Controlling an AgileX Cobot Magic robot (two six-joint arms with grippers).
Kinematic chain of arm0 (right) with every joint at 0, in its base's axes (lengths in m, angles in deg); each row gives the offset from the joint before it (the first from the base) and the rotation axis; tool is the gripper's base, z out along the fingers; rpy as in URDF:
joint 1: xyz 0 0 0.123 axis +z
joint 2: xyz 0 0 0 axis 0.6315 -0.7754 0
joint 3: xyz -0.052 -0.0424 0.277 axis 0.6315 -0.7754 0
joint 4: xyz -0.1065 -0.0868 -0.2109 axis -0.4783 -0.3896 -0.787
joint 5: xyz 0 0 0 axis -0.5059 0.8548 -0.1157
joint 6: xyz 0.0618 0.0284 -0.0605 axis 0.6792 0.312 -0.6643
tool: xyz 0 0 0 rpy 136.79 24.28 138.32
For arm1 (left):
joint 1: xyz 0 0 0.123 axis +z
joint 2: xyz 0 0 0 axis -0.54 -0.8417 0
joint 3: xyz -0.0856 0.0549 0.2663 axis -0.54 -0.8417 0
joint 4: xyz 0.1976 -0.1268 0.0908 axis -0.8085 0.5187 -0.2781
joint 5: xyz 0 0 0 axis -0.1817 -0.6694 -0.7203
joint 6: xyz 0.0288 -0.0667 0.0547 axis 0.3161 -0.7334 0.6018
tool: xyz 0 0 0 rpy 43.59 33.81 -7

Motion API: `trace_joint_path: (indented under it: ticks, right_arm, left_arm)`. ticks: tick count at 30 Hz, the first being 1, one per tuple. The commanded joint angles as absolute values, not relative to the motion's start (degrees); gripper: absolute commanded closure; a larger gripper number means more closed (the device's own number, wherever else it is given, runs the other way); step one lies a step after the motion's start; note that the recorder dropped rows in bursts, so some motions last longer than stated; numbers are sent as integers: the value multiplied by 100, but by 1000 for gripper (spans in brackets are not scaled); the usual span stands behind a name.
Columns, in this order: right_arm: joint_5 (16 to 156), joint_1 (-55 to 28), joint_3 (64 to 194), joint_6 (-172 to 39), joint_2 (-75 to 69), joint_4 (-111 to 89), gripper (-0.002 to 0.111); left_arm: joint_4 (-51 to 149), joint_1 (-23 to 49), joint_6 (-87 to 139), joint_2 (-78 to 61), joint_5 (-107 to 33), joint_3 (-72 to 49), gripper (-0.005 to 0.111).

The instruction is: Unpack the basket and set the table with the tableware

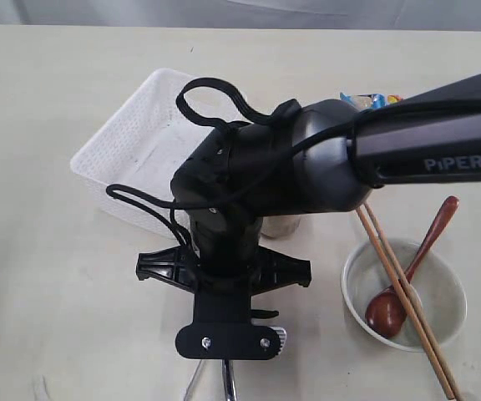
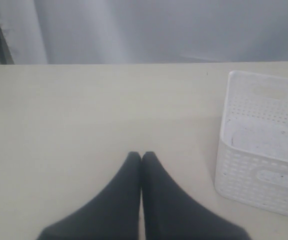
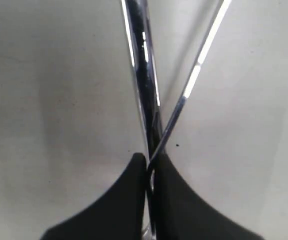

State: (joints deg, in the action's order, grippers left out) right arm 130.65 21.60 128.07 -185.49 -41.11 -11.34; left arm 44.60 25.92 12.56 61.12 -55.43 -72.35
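The pale cream wood-look table (image 1: 48, 292) carries a white lattice basket (image 1: 113, 185), standing empty toward its far side. A steel cup (image 1: 280, 226), mostly hidden, stands just beside the basket's near right corner. A blue snack packet (image 1: 372, 101) lies near the basket's right side. A whitish bowl (image 1: 441, 288) sits well apart from the basket, nearer and to the right. Two crossed steel utensils (image 3: 143, 75) are in front of the basket; the right gripper holds at least one of them.
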Motion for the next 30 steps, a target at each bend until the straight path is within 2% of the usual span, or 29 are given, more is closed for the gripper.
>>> trace_joint_path:
  ticks: [1,7,10,12,15,18,19,26,30]
  right_arm:
    - [13089,2164,12802,-18544,-4112,-1150,108]
    - [13101,2164,12802,-18589,-4112,-1081,108]
    - [13102,2164,12802,-18589,-4112,-1081,99]
    - [13102,2164,12802,-18589,-4112,-1081,84]
    - [13102,2164,12802,-18557,-4112,-1081,49]
    - [13090,2164,12802,-18475,-4112,-1081,8]
    - [13090,2164,12802,-18491,-4112,-1081,4]
    - [13160,2164,12802,-18204,-4091,-1047,4]
    - [13118,2164,12802,-17677,-3666,-310,4]
  left_arm:
    - [4435,2551,1261,6131,-5515,-7246,107]
    - [4435,2551,1261,6131,-5515,-7246,107]
    - [4435,2551,1261,6131,-5515,-7246,107]
    - [4435,2551,1261,6131,-5515,-7246,107]
    - [4435,2551,1261,6131,-5515,-7246,107]
    - [4435,2551,1261,6131,-5515,-7246,107]
    - [4435,2551,1261,6131,-5515,-7246,107]
    - [4435,2551,1261,6131,-5515,-7246,107]
    - [4435,2551,1261,6131,-5515,-7246,107]
